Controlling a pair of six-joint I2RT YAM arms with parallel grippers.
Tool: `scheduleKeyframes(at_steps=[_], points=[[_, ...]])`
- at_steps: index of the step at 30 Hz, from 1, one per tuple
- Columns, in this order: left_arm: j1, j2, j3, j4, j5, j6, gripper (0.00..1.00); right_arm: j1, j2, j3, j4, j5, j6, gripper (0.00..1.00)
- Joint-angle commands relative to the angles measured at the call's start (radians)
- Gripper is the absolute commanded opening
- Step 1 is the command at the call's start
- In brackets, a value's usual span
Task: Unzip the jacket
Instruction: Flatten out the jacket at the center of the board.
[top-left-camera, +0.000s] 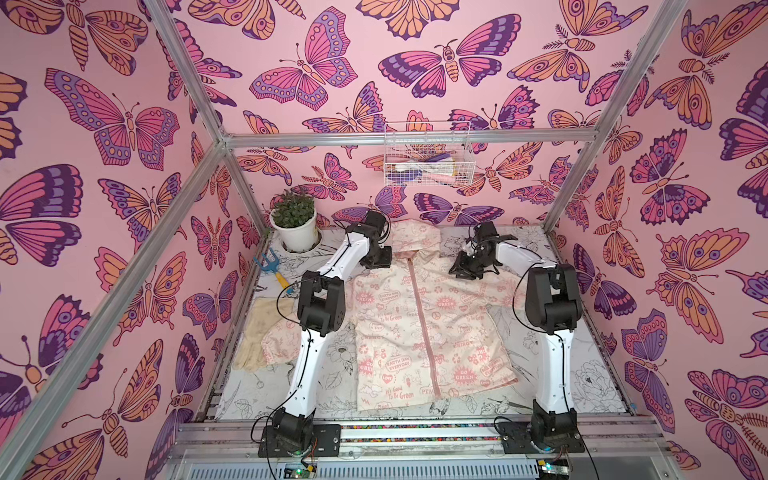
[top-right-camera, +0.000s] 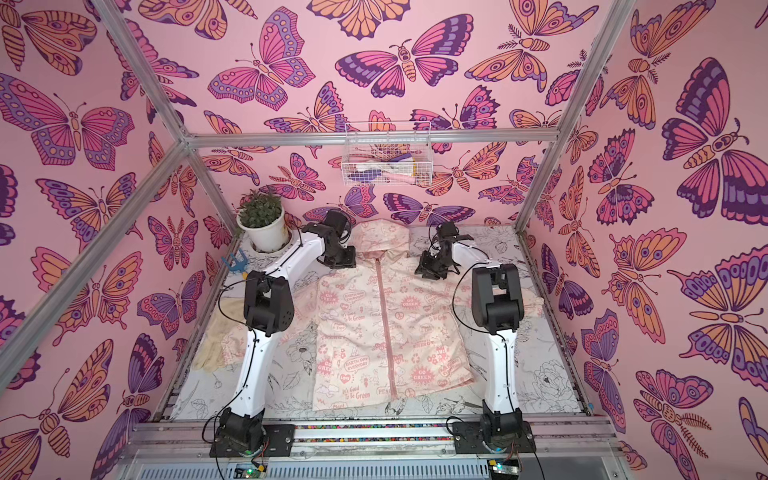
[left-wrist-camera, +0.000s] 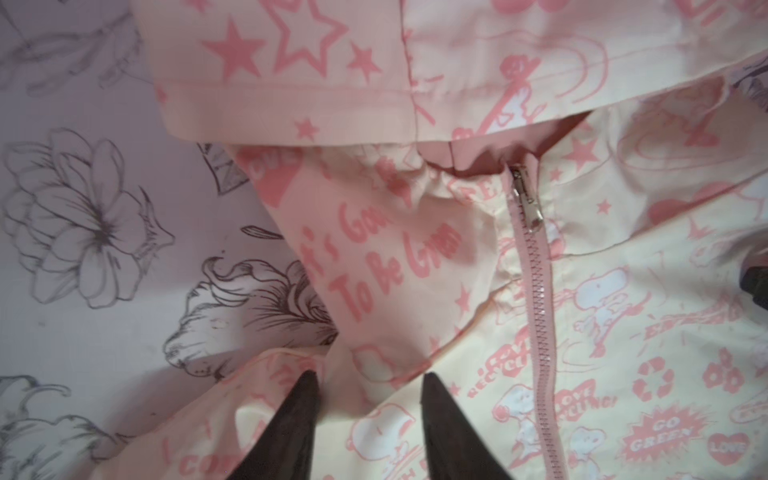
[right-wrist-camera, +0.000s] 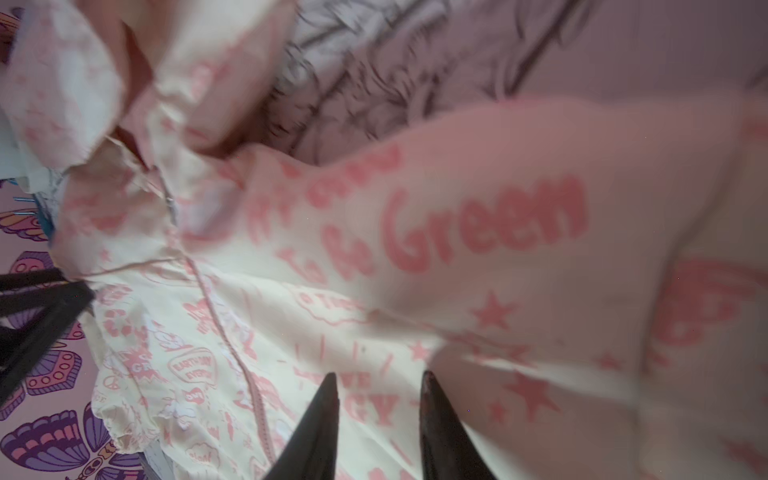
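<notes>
Jacket (top-left-camera: 419, 332) lies flat, front up, mid table (top-left-camera: 582, 374), hem toward the arm bases and hood (top-left-camera: 415, 235) toward the back wall; same in both top views. Pink zipper (top-left-camera: 420, 316) runs closed from collar to hem. Left wrist view shows the metal zipper pull (left-wrist-camera: 528, 199) at the very top under the hood edge, teeth meshed below it. Left tool (top-left-camera: 376, 259) is down on the jacket's shoulder, on the robot's left of the collar. In its wrist view the tool's (left-wrist-camera: 370, 376) tips stand part-way apart with a raised fold of printed fabric running between them, beside the zipper, not on it; cannot tell whether the fold is clamped. Right tool (top-left-camera: 467, 268) is down at the opposite shoulder, tilted in toward the collar. Right wrist view is motion-blurred: the tool's (right-wrist-camera: 378, 374) tips sit a narrow gap apart over the fabric near the zipper line; grip or no grip, cannot tell. Left-side sleeve reaches out under the left arm, cuff (top-left-camera: 282, 343) resting on a cream work glove (top-left-camera: 255, 332) near the table's left edge. Blue hand rake (top-left-camera: 272, 266) with yellow handle lies beyond the glove. Potted plant (top-left-camera: 295, 224) stands in the back left corner. White wire basket (top-left-camera: 428, 153) hangs on the back wall above the hood.
</notes>
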Motion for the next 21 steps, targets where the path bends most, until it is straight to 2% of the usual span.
scheduleKeyframes(at_steps=[1,2,6,9,11,13,16,19,20,21], points=[[0.025,0.001,-0.067,-0.03,-0.008,-0.044,0.28,-0.013,-0.084,-0.131,0.063,0.028,0.054,0.31],[0.024,-0.01,-0.091,-0.023,-0.017,-0.037,0.22,-0.015,-0.103,-0.176,0.083,0.027,0.062,0.31],[0.025,-0.092,-0.24,0.06,-0.02,-0.008,0.13,-0.022,-0.153,-0.289,0.108,0.047,0.068,0.3],[0.025,-0.185,-0.357,0.148,-0.01,0.026,0.12,-0.027,-0.189,-0.344,0.102,0.07,0.065,0.29],[0.026,-0.249,-0.409,0.196,-0.004,0.062,0.15,-0.03,-0.222,-0.367,0.088,0.085,0.056,0.29],[0.024,-0.317,-0.435,0.243,0.018,0.119,0.28,-0.03,-0.258,-0.373,0.066,0.091,0.035,0.3],[0.018,-0.375,-0.417,0.291,0.094,0.229,0.67,-0.031,-0.301,-0.337,0.032,0.084,-0.008,0.4],[0.012,-0.344,-0.312,0.266,0.219,0.338,0.86,-0.031,-0.322,-0.262,0.013,0.053,-0.054,0.5],[0.011,-0.307,-0.249,0.228,0.25,0.372,0.98,-0.031,-0.327,-0.239,0.012,0.042,-0.063,0.53],[0.009,-0.266,-0.182,0.182,0.273,0.401,1.0,-0.03,-0.332,-0.22,0.014,0.031,-0.069,0.54]])
